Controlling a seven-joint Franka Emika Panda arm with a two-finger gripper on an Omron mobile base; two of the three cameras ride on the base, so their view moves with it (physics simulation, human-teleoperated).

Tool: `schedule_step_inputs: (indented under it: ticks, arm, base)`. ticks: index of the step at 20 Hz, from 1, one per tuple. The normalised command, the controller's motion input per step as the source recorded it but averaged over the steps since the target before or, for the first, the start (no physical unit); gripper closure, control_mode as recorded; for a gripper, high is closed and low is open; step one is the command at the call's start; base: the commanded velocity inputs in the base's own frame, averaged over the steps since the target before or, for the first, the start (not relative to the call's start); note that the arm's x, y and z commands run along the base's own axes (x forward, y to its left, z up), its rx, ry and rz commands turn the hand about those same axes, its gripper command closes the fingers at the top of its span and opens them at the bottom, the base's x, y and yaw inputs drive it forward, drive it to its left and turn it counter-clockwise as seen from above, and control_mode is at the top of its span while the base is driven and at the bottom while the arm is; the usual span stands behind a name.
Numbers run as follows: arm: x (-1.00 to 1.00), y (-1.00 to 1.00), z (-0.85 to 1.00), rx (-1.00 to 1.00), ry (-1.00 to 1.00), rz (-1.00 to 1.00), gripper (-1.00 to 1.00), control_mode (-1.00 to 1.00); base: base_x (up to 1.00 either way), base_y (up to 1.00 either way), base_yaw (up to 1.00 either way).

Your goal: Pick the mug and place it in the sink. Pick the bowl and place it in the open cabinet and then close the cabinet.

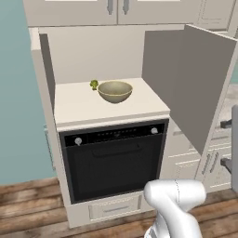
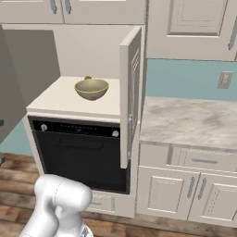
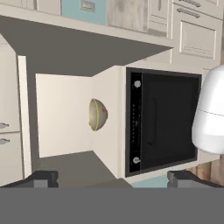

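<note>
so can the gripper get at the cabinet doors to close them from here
Probably yes: the gripper is open and holds nothing, both doors of the cabinet stand swung wide, and the bowl sits inside, clear of them.

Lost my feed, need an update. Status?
Pincer open, empty. Bowl inside cabinet, both doors open. Broccoli beside bowl.

Matt olive bowl (image 1: 115, 91); glossy black oven (image 1: 114, 160); worn wooden floor (image 1: 28, 209); marbled counter (image 2: 190, 121).

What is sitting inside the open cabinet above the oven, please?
The bowl stands upright on the cabinet floor, with a small green broccoli-like item just behind it; the bowl's wall hides that item's lower part.
</note>
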Motion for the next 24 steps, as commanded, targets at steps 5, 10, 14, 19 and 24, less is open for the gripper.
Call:
schedule_step_inputs:
  ticks: [5, 10, 14, 19, 24]
  arm:
    - [0.00, 0.00, 0.00, 0.00, 0.00, 0.00, -1.00, 1.00]
    - [0.00, 0.00, 0.00, 0.00, 0.00, 0.00, -1.00, 1.00]
    - [0.00, 0.00, 0.00, 0.00, 0.00, 0.00, -1.00, 1.00]
    - [0.00, 0.00, 0.00, 0.00, 0.00, 0.00, -1.00, 1.00]
    - [0.00, 0.01, 0.02, 0.00, -0.01, 0.00, -1.00, -1.00]
  base:
    - [0.27, 0.00, 0.00]
    - [0.44, 0.00, 0.00]
    - [0.02, 0.00, 0.00]
    - [0.00, 0.13, 0.00]
    - [0.00, 0.03, 0.00]
